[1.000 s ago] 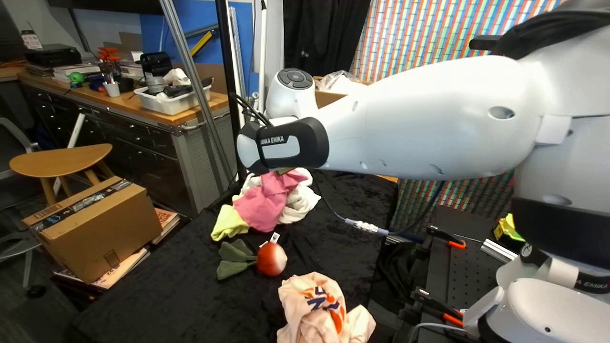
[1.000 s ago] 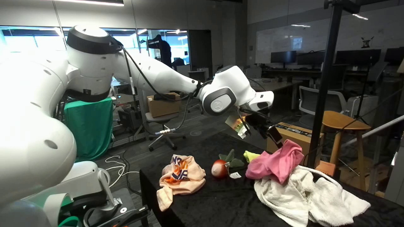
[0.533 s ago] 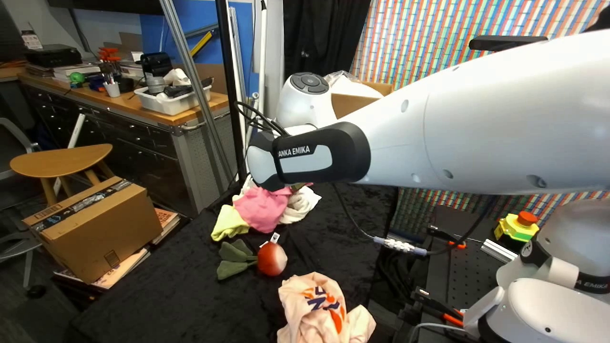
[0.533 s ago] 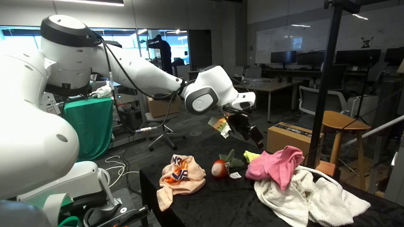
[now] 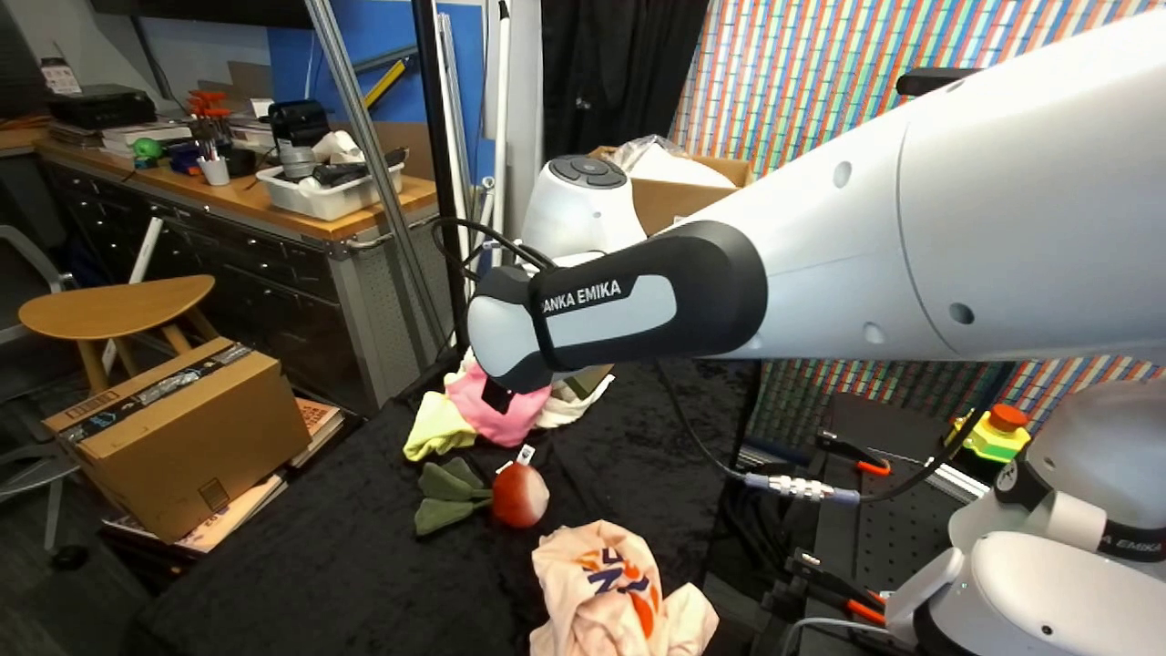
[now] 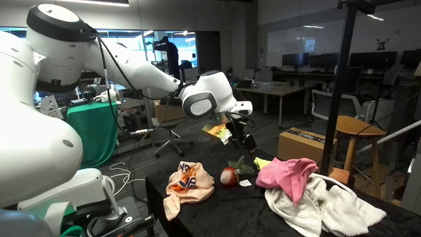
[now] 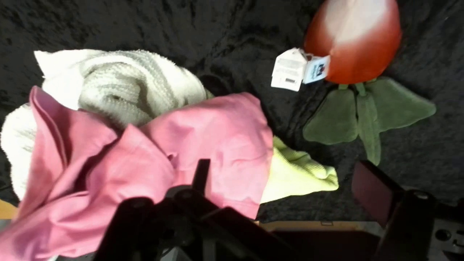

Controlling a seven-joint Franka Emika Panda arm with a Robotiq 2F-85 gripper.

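Hanging in midair, my gripper (image 7: 285, 177) is spread wide in the wrist view, w/ nothing held btwn its fingers. Below the gap lies a ribbed yellow cloth (image 7: 301, 175), poking out from under a crumpled pink cloth (image 7: 232, 134); the pink overlaps a white terry towel (image 7: 112, 87). Upper right, apart from all three, is a plush radish (image 7: 362, 50), red w/ a white end, paper tags (image 7: 290, 70) beside it. Imo the tricky bit is layers: the finger at frame left lines up w/ the pink, the one at frame right w/ bare black table cover (image 7: 246, 36), so a grip at this spot could catch pink + yellow together. I'd line up on a single fold & come down slow, jaws square to it.

In an exterior view, the robot arm (image 5: 820, 264) hides most of the gripper; just a dark fingertip shows against the pink, so I can't judge spread or height there. A peach printed cloth (image 5: 606, 583) lies crumpled in the foreground, w/ the radish btwn it & the pink.

In an exterior view, the gripper tilts w/ its fingers angled down, beyond the radish's green leaves (image 6: 246, 170); looks like clear air btwn it & the yellow. A black post (image 6: 338, 82) stands behind the towel, so imo a sideways swing that way needs care. Best height check is this angle, imo.
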